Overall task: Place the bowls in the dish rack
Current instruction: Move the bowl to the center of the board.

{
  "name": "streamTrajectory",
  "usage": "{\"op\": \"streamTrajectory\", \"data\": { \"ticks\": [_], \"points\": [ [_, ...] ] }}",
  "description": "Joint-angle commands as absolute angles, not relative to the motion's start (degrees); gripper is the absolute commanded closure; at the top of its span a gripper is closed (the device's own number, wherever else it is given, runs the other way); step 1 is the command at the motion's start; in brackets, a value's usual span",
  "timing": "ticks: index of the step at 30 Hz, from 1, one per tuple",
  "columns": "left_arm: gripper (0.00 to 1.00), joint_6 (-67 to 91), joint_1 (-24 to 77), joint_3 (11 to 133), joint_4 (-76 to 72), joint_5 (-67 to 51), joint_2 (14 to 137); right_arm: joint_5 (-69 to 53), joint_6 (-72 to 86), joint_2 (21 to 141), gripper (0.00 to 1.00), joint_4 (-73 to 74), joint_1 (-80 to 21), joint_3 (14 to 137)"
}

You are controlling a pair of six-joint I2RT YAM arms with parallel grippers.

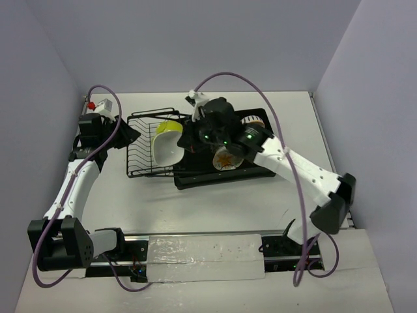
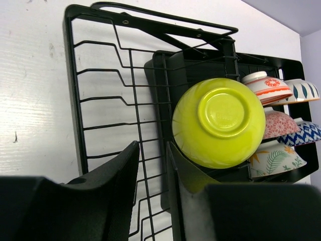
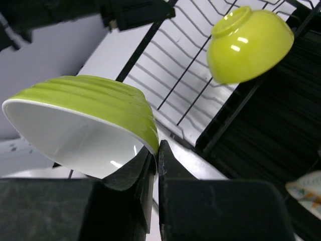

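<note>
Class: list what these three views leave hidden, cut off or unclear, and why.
Top: how the right gripper holds the ribbed bowl, hidden under its arm.
Left wrist: patterned bowls, partly behind the lime bowl; blue ones cut off by the right edge.
Right wrist: leaf bowl, cut off by the right edge.

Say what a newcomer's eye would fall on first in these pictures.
A glossy lime bowl leans bottom-out in the black dish rack, beside patterned bowls crowded on its tray. The right gripper pinches a second, ribbed lime bowl by its rim.
</note>
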State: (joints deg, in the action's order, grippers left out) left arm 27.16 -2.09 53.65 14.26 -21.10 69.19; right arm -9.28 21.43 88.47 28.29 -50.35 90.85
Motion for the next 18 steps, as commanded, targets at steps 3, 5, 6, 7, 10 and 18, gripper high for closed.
{"op": "streamTrajectory", "data": {
  "ticks": [3, 5, 6, 7, 10, 18],
  "points": [
    [0.6, 27.86, -3.51, 53.61, 11.95, -21.53, 66.71, -10.9, 19.87, 79.64, 1.0, 30.75, -52.38, 81.75],
    [0.51, 28.04, -3.95, 53.44, 11.95, -21.36, 65.92, -9.5, 19.25, 77.45, 1.0, 32.43, -54.66, 76.94],
    [0.47, 28.12, -4.04, 53.44, 12.04, -21.44, 65.66, -9.23, 19.25, 76.82, 1.0, 32.69, -55.28, 75.16],
    [0.44, 28.12, -4.13, 53.35, 12.13, -21.62, 65.31, -8.71, 19.6, 76.29, 1.0, 33.39, -56.41, 73.41],
    [0.38, 27.78, -4.13, 52.82, 12.13, -21.1, 63.81, -7.91, 20.3, 75.06, 1.0, 33.49, -57.48, 66.64],
    [0.25, 27.25, -4.22, 52.29, 12.92, -18.54, 61.44, -9.31, 22.06, 74.53, 1.0, 31.91, -59.94, 56.52]
  ]
}}
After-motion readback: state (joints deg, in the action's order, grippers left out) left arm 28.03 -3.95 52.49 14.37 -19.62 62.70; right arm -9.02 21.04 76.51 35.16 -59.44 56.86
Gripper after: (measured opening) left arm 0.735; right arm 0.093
